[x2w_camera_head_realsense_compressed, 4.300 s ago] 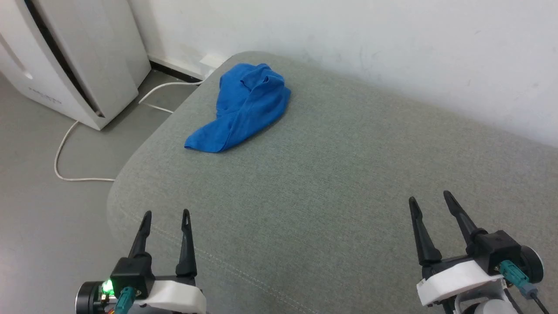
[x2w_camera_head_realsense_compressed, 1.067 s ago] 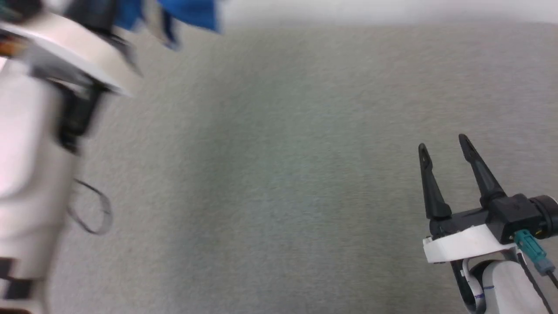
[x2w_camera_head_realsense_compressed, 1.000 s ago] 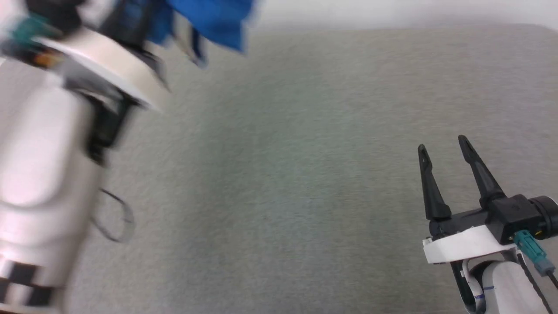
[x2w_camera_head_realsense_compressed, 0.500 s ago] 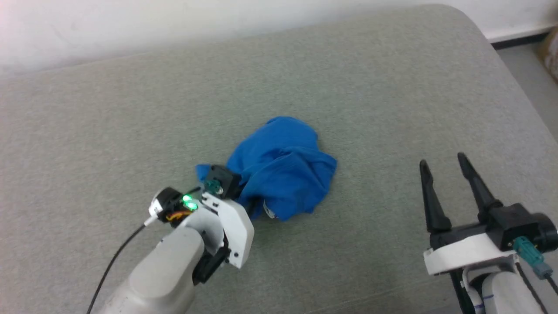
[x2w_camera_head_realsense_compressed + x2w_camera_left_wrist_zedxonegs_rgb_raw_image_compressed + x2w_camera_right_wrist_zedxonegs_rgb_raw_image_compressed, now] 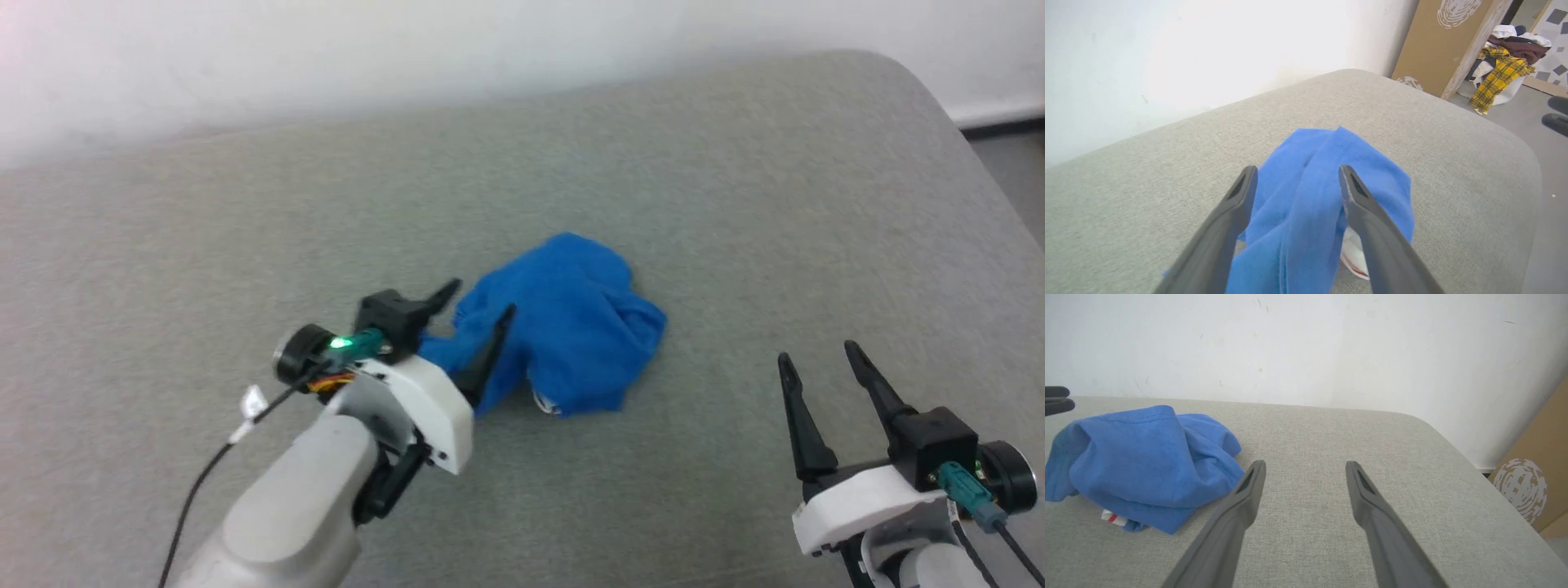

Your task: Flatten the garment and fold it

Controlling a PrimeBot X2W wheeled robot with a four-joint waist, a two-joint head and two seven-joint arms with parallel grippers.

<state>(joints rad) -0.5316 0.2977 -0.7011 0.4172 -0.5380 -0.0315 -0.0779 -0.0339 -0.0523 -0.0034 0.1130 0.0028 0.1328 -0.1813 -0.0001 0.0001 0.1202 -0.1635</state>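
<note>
Blue garment, one, crumpled mid grey cushion (white-red bit peeks underneath). Two grippers: left gripper at its 9 o'clock, fingers spread, blue fold between them unpinched; right gripper at 4 o'clock, well apart, spread, empty. One cardboard panel and one clothes pile beyond cushion, 2 o'clock in left wrist view.

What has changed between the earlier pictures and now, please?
The left pincer carried the garment from the far left corner of the cushion to its middle, then opened; a fold lies between its spread fingers. The right pincer stayed open and empty.
</note>
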